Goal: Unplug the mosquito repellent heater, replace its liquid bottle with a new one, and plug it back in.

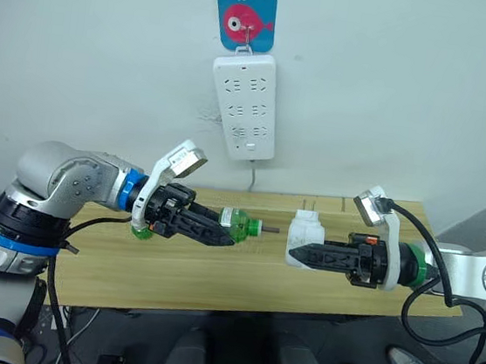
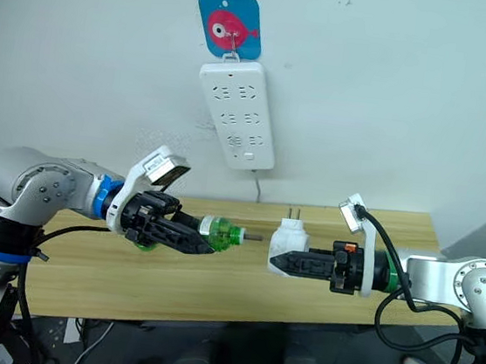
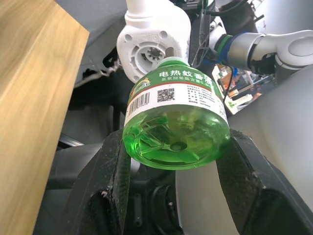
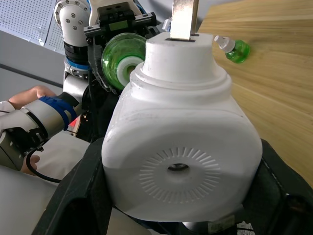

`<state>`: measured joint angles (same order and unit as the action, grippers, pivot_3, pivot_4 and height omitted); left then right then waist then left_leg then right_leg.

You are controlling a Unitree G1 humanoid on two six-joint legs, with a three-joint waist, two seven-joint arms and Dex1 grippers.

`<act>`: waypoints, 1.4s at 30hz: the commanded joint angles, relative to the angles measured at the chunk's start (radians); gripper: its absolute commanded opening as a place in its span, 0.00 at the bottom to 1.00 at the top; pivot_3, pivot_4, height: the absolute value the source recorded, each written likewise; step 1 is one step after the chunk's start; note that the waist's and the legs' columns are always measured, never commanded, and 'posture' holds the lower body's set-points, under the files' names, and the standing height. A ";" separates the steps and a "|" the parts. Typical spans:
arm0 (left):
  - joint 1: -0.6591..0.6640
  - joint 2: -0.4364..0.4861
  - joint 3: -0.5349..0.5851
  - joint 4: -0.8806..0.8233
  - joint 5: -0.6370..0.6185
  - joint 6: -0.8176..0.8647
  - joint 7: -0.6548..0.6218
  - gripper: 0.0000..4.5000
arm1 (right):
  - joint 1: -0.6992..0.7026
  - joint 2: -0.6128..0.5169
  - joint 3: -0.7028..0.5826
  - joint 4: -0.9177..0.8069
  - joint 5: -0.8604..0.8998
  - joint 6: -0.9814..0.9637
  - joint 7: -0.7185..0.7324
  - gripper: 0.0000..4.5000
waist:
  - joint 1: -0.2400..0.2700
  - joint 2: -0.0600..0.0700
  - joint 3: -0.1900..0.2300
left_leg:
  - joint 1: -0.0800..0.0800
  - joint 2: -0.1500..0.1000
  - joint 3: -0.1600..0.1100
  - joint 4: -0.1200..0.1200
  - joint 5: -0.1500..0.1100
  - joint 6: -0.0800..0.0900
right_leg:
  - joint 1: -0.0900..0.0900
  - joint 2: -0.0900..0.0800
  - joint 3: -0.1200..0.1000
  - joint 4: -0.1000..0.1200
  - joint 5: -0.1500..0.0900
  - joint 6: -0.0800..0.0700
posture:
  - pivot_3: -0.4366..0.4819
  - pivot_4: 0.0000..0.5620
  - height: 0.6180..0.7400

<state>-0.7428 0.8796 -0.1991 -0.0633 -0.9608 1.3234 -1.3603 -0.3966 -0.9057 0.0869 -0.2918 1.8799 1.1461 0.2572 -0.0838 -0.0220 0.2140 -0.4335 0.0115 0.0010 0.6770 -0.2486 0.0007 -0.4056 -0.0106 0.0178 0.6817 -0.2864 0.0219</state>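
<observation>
Two tools facing, right tool (image 1: 292,255) clamping heater (image 1: 305,236), left tool (image 1: 230,237) clamping bottle (image 1: 240,224)

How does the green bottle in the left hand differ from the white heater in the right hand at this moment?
The liquid bottle is clear green with a printed label and barcode; the mosquito repellent heater is opaque white plastic. The bottle is the smaller of the two. The bottle lies sideways, its wick end pointing at the heater; the heater has its metal prongs up. Shared: both are held clear above the wooden table, the bottle in the left hand, the heater in the right hand.
</observation>
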 commanded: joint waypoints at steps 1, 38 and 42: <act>-0.002 0.000 0.023 -0.015 -0.006 -0.008 -0.014 0.49 | -0.005 -0.004 -0.031 -0.021 0.012 0.000 0.014 0.67 | 0.000 0.000 0.000 | 0.000 0.000 0.000 0.000 0.000 0.000 | 0.000 0.000 0.000 0.000 0.000 0.000 | 0.30 0.38 1.00; 0.406 -0.133 0.008 -0.174 0.482 -0.817 0.095 0.49 | -0.198 0.282 0.009 0.585 -1.353 0.084 -0.176 1.00 | 0.000 0.004 0.003 | 0.000 -0.002 0.003 -0.001 0.000 0.000 | -0.001 -0.003 0.002 0.001 0.000 -0.001 | 0.31 0.40 1.00; 0.409 -0.165 0.032 -0.170 0.477 -0.840 0.131 0.49 | -0.125 0.239 -0.137 0.345 -1.333 0.136 -0.173 1.00 | 0.004 0.005 0.004 | 0.000 -0.002 0.003 -0.001 0.000 0.000 | -0.001 -0.003 0.001 0.001 0.000 -0.001 | 0.31 0.39 1.00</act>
<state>-0.3303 0.7287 -0.1961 -0.2041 -0.4731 0.5072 -1.2471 -0.5295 -0.6402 0.0302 0.1654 0.5340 1.2588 0.0796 -0.0803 -0.0169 0.2180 -0.4340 0.0095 0.0031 0.6756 -0.2488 0.0010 -0.4063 -0.0139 0.0190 0.6821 -0.2860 0.0212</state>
